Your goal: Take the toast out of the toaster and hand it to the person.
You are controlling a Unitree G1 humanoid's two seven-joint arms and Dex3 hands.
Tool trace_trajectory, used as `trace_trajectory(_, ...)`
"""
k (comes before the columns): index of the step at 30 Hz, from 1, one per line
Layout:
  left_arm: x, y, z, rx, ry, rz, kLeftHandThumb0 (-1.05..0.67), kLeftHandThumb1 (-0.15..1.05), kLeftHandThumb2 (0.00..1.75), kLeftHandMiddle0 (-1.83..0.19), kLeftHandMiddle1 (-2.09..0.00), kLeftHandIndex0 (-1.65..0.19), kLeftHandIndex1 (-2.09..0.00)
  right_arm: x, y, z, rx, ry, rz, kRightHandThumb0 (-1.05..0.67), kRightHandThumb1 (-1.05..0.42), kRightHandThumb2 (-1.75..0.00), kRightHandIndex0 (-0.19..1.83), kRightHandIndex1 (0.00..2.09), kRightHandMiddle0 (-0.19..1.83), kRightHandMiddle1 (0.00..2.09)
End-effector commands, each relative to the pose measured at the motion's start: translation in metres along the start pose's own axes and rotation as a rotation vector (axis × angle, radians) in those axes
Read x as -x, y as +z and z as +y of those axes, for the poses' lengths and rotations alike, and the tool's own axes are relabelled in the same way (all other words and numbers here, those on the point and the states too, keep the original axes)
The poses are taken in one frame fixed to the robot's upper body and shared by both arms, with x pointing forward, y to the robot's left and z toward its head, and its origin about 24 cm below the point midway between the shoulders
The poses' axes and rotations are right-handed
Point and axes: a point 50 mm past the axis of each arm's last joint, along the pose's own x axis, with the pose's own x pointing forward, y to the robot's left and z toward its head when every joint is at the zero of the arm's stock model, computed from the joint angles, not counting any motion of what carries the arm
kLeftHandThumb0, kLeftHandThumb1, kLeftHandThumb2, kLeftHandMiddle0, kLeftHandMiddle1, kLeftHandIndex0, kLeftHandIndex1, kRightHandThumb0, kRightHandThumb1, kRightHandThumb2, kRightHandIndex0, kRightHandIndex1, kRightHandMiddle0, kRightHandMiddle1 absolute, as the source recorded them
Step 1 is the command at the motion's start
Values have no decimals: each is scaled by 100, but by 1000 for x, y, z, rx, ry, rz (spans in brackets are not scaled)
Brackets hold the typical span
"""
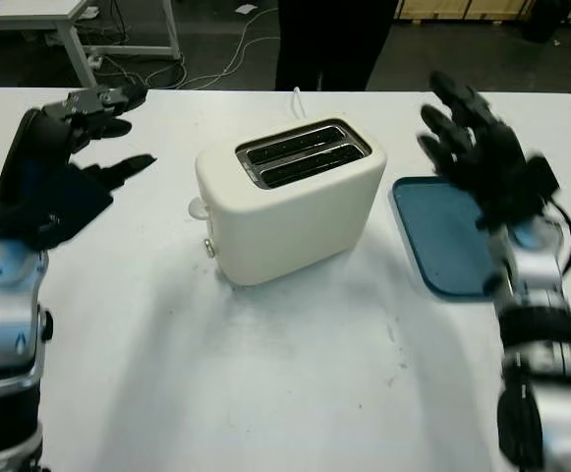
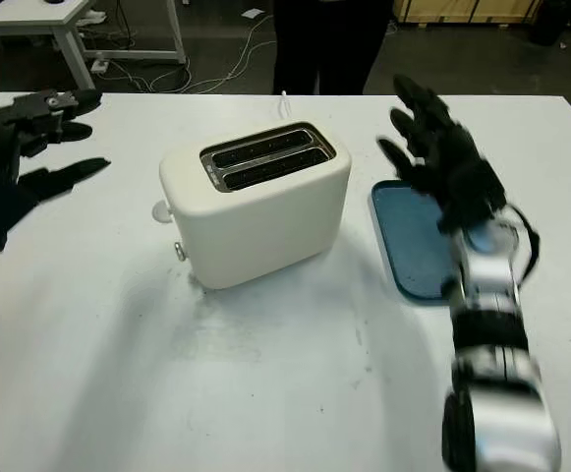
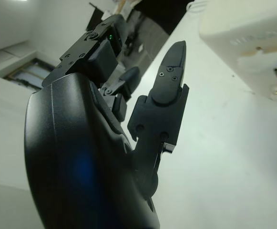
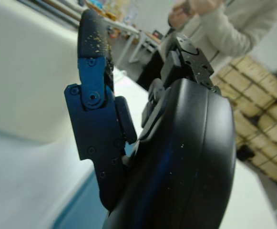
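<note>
White counter carries everything, with a dark floor, cables and another table's legs beyond its far edge. Taking the toaster as the landmark: it sits mid-counter, cream, its two slots facing up with their long axis running slantwise, from its near left to its far right. No toast stands proud of either slot; whether any sits down inside I cannot tell. Behind the toaster, past the counter's far edge, a person in a light top and dark trousers stands. A blue tray lies flat just to the toaster's right. The right hand hovers above that tray, raised, fingers wide and holding nothing. The left hand hangs well to the toaster's left, also empty and open. The right hand looks the nearer of the two to the slots, but the toast is already handed over, and that hand now draws back
</note>
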Motion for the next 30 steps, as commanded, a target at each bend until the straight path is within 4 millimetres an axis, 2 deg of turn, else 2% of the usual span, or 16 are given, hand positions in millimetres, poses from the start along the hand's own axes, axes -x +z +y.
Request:
trace_trajectory(1, 13, 4, -3, 28, 22, -29, -30, 92, 9, -23, -67, -48, 0, 19, -4, 7, -57, -20, 10, -71, -92, -28, 10, 2, 12, 0)
trace_trajectory(6, 35, 6, -18, 110, 39, -33, -30, 92, 15, -10, -66, -37, 0, 47, -11, 23, -113, -21, 38, -70, -92, -30, 12, 2, 13, 1)
trace_trajectory(10, 54, 5, -37, 239, 58, -1, -31, 92, 22, -1, -64, -28, 0, 62, -14, 45, -194, -31, 21, -68, -92, -30, 14, 3, 15, 1)
trace_trajectory(15, 73, 0, -61, 346, 50, 40, -28, 92, 36, 0, -33, -12, 0, 79, -21, 65, -220, -86, 54, -69, -92, -31, 11, 1, 13, 0)
trace_trajectory(18, 83, -4, -74, 377, 52, 81, -28, 92, 41, 0, -21, -7, 0, 81, -28, 71, -210, -109, 105, -68, -92, -33, 13, 2, 14, 1)
trace_trajectory(24, 91, -22, -98, 439, -1, 159, -31, 92, 43, -1, -19, -7, -1, 79, -34, 79, -224, -132, 120, -65, -92, -36, 14, 2, 15, 1)
trace_trajectory(26, 90, -26, -102, 450, -11, 173, -37, 92, 42, -1, -20, -8, -1, 78, -35, 81, -226, -137, 120, -64, -92, -36, 15, 2, 15, 1)
trace_trajectory(30, 89, -26, -102, 449, -10, 191, -38, 92, 39, -1, -22, -9, -1, 78, -35, 82, -229, -141, 121, -66, -92, -35, 16, 2, 17, 1)
